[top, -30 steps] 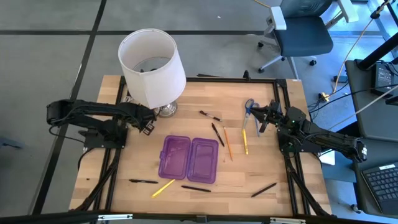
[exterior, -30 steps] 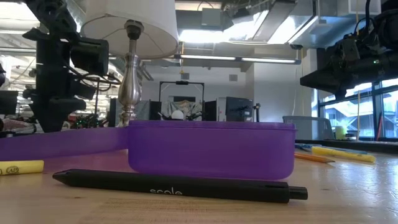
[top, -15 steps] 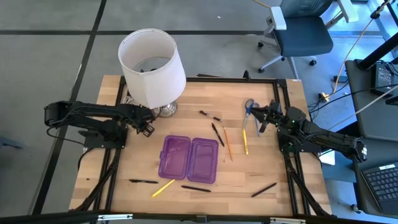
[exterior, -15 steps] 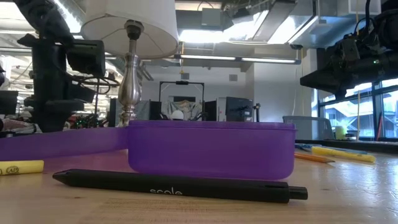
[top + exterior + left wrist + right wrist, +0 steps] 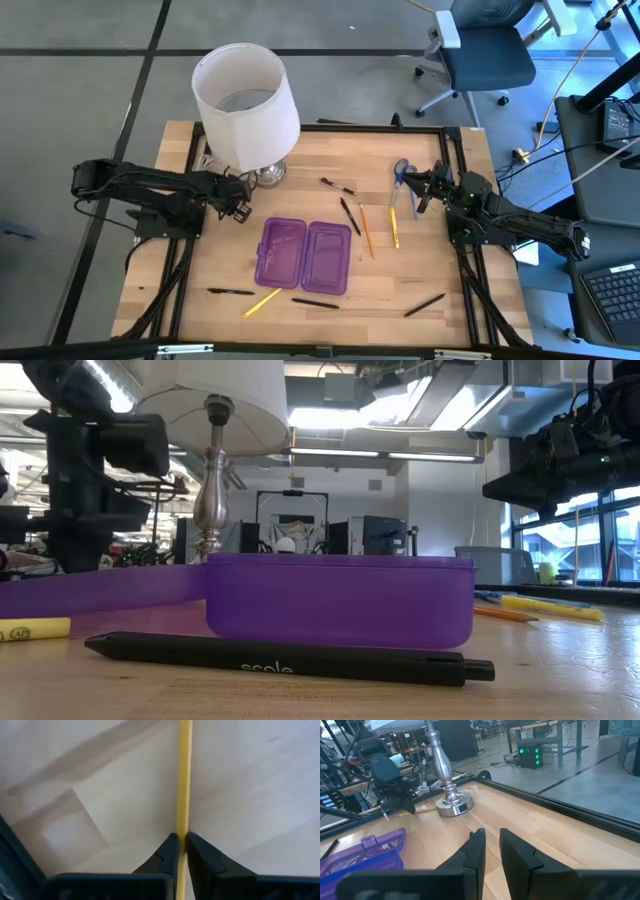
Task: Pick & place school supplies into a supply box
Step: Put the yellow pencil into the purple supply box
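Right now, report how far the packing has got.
Done: nothing; the open purple case looks empty. In hand: the left pincer is shut on a yellow pencil near the lamp. Left: the scissors, by the waiting right pincer, and the pens and pencils scattered over the table.

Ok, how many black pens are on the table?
5 pens. Two lie beyond the case: one mid-table, one by its right corner. Three lie near the front edge: left, middle, right. Arms may hide more.
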You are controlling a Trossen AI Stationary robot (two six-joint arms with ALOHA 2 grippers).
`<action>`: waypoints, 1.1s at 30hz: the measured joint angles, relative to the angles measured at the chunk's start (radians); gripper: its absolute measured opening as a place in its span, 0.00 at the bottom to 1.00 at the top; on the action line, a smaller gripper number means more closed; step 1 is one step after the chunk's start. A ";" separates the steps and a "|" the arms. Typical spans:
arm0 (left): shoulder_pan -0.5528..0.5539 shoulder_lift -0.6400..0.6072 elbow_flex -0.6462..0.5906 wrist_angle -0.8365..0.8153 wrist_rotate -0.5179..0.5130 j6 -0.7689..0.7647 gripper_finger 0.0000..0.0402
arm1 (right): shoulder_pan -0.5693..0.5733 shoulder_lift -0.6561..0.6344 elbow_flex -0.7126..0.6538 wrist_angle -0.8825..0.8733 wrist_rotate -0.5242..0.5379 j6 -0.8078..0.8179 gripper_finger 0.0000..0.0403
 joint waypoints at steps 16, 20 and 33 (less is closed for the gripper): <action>-0.493 0.011 -0.003 0.124 0.003 -0.512 0.04 | 0.000 0.000 0.000 -0.003 -0.010 0.007 0.15; -0.600 0.045 0.000 0.183 -0.022 -0.614 0.03 | 0.000 0.000 0.000 -0.003 -0.010 0.004 0.15; -0.676 0.189 0.112 0.090 -0.075 -0.576 0.01 | 0.000 0.000 0.000 0.039 0.126 -0.100 0.15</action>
